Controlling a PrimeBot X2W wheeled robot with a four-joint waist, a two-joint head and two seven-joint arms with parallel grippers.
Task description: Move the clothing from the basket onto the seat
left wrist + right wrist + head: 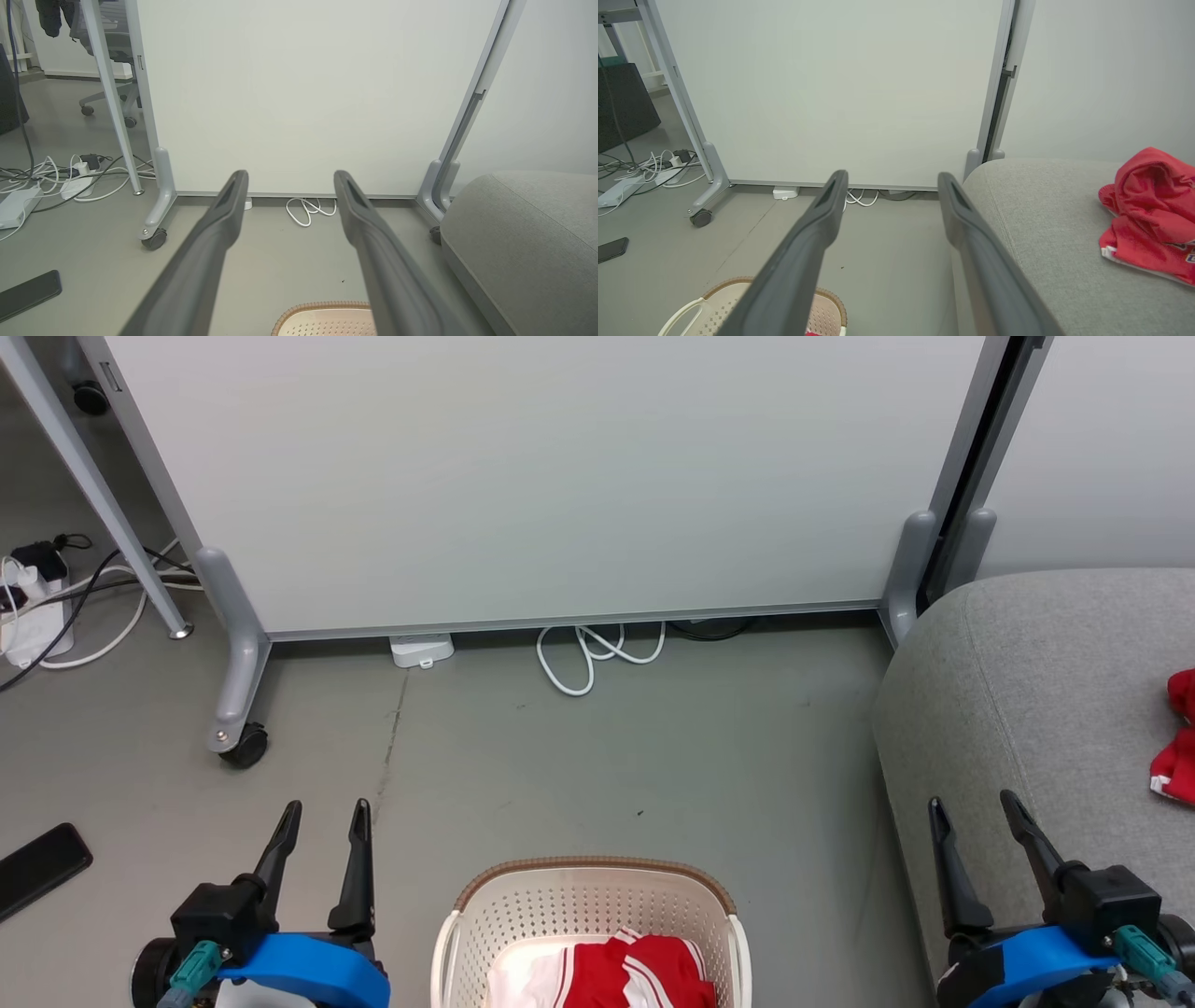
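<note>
1. At the bottom centre of my head view sits the basket (597, 905). It rests on the grey floor (653, 756), with the brown rim at its far side.
2. Inside the basket lies a red garment with white stripes (644, 971), with a white panel on its left. The bottom of the frame cuts off its lower part.
3. On my right is the seat (1036, 691), a big grey cushion with a rounded corner. A second red garment (1178, 747) is crumpled on top of it, well apart from the basket. My right wrist view shows it bunched high, with a white hem along its lower edge.
4. My left gripper (328, 807) hangs over the floor just left of the basket. Its two dark fingers are spread wide with nothing between them or touching them.
5. My right gripper (971, 800) is at the seat's near left edge, to the right of the basket. Its fingers are also spread wide and empty, and I cannot tell whether they touch the fabric.
6. Beyond the basket stands a white partition (560, 476) on a grey frame with a caster (245, 747). A white cable (597, 658) is looped on the floor at its foot.
7. A dark flat slab (42, 863) lies on the floor at the far left.
</note>
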